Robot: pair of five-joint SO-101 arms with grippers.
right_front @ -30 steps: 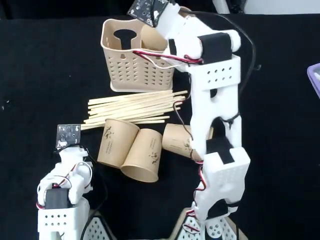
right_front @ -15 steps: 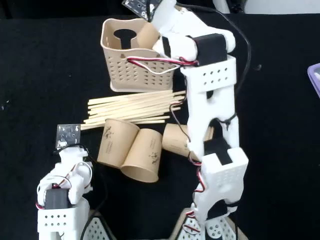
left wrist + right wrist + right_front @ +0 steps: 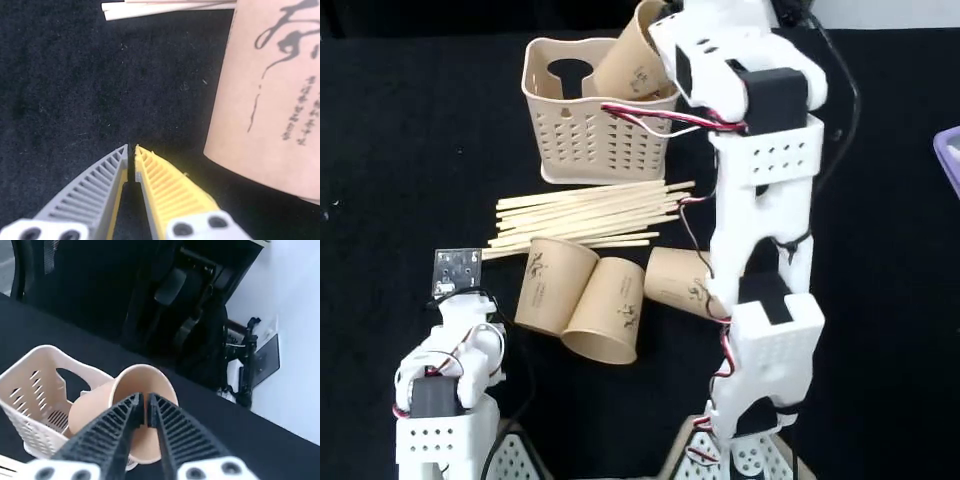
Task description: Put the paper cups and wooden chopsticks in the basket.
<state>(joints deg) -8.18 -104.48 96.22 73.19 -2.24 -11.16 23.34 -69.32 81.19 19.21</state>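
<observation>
**High view.** The basket [image 3: 590,125] stands on the counter [image 3: 400,150]. The right arm [image 3: 760,160] reaches over the basket corner nearest it. The held cup [image 3: 638,62] leans across that corner's rim, base down inside the basket and mouth raised above it.

- Hazard: if the cup is released at this tilt, it may pivot on the rim and fall outside the basket.
- Hazard: a cable [image 3: 640,115] from the arm hangs across the basket's front wall. If the arm withdraws, the cable may catch the rim and drag or tip the basket.

The chopsticks [image 3: 590,212] lie in a bundle just in front of the basket. Three loose cups [image 3: 552,285] lie on their sides beyond the bundle. The left arm [image 3: 445,390] is well apart from the basket, past those cups.

**Left wrist view.** The left end effector [image 3: 131,150] has its jaws together and holds nothing. It sits low over the counter, on the far side of the chopsticks from the basket, just beside one loose cup.

- Hazard: if it advances with the jaws together, it would push that cup and roll it away rather than grip it.

**Right wrist view.** The right end effector [image 3: 145,399] is clamped on the held cup's rim, directly above the basket.

- Hazard: the paper wall is thin. Excess pinch may crease it, and too little may let the cup slip early.
</observation>
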